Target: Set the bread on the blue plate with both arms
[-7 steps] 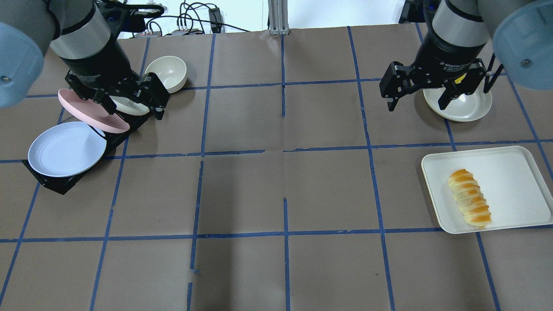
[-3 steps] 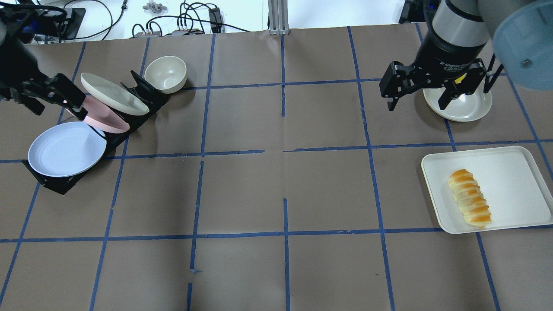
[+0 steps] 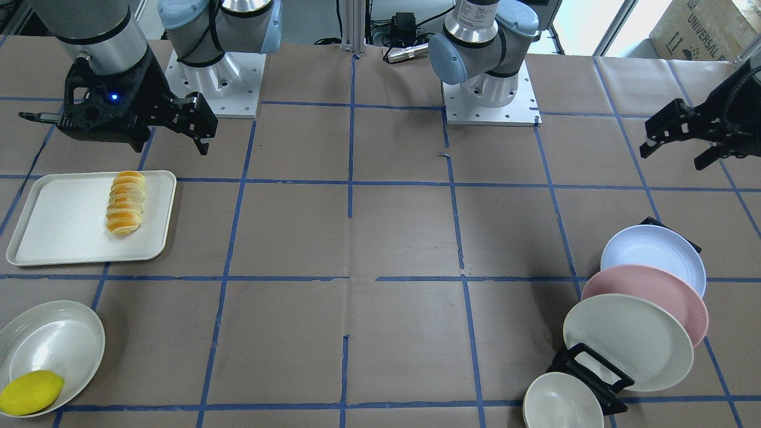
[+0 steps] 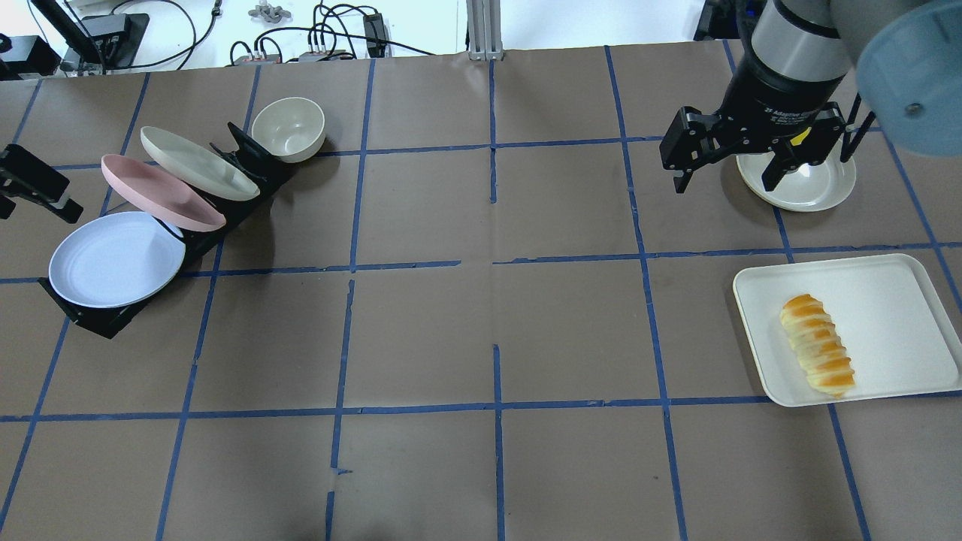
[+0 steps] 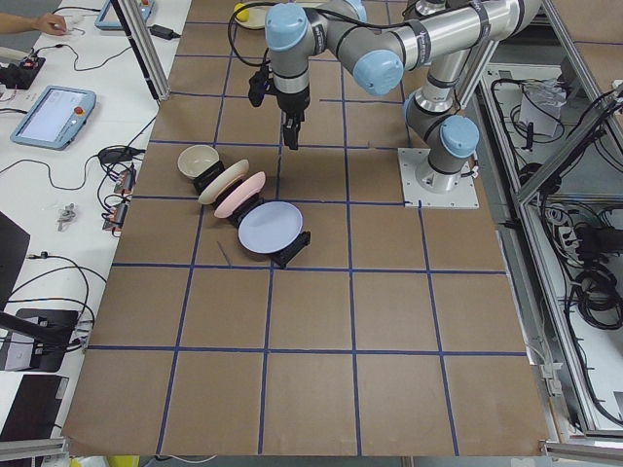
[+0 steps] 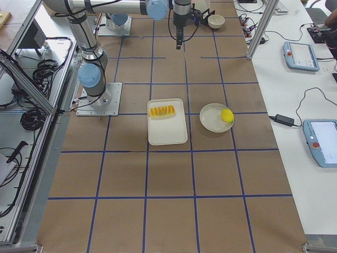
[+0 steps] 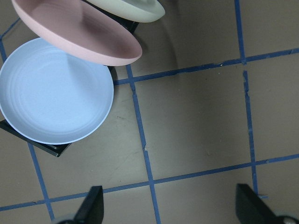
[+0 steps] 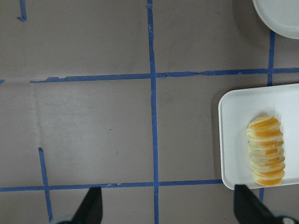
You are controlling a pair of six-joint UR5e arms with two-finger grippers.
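Observation:
The bread (image 4: 818, 344), striped orange and cream, lies on a white tray (image 4: 894, 300) at the right; it also shows in the right wrist view (image 8: 267, 150). The blue plate (image 4: 116, 259) leans in a black rack (image 4: 98, 319) at the left, closest to me, and shows in the left wrist view (image 7: 53, 91). My left gripper (image 3: 675, 153) is open and empty, raised, to the left of the rack. My right gripper (image 4: 725, 182) is open and empty, raised, beyond the tray.
A pink plate (image 4: 161, 194) and a cream plate (image 4: 199, 164) stand in the same rack behind the blue one. A cream bowl (image 4: 288, 128) sits past the rack. A white dish (image 3: 50, 345) with a yellow lemon (image 3: 30, 392) lies beyond the tray.
My left arm has swung from over the rack out to the left edge of the overhead view, uncovering the plates. The right arm, bread and plates have not moved.

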